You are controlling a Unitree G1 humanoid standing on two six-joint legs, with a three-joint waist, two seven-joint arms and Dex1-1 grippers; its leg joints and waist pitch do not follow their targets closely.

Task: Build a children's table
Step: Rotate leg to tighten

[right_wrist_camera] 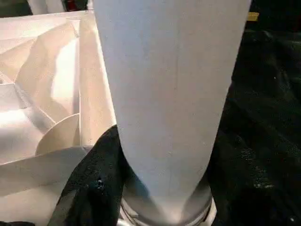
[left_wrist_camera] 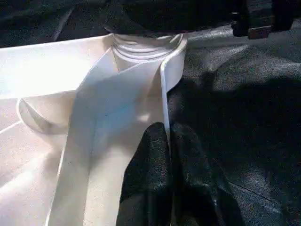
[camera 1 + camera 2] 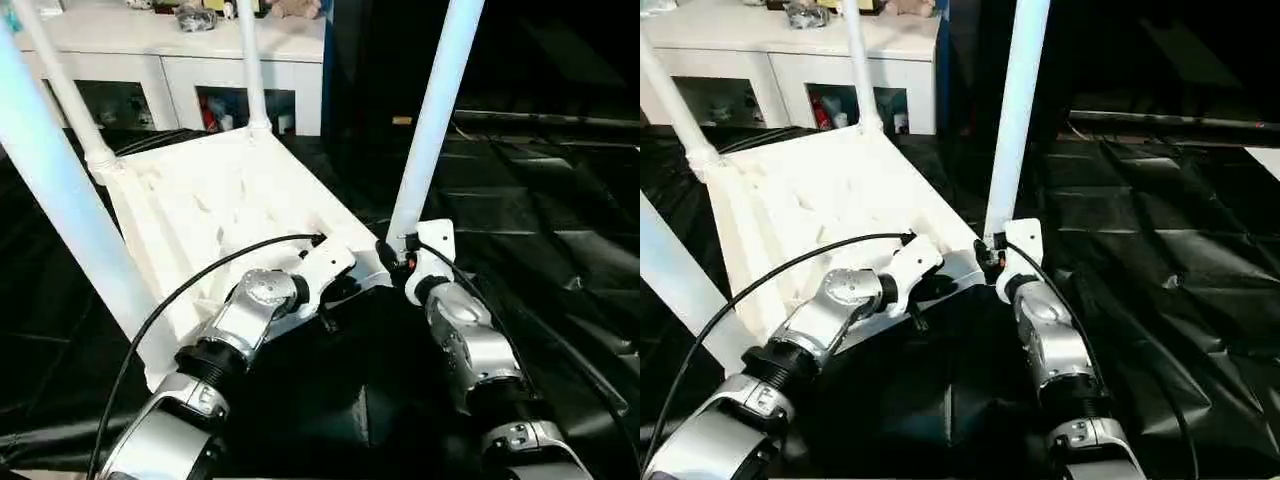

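Upside down, table top (image 3: 210, 215) — legs (image 3: 432, 120) pointing up — left pincer (image 2: 168, 155) pinching its rim, right pincer (image 1: 160, 188) straddling one.

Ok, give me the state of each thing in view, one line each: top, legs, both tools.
Table top: upside down on the black sheet, underside ribs facing up.
Near right leg: upright in its corner socket.
Far legs: both standing in their sockets.
Near left leg: standing upright; its base is hidden.
Left tool: shut on the top's rim.
Right tool: fingers either side of the near right leg's base.
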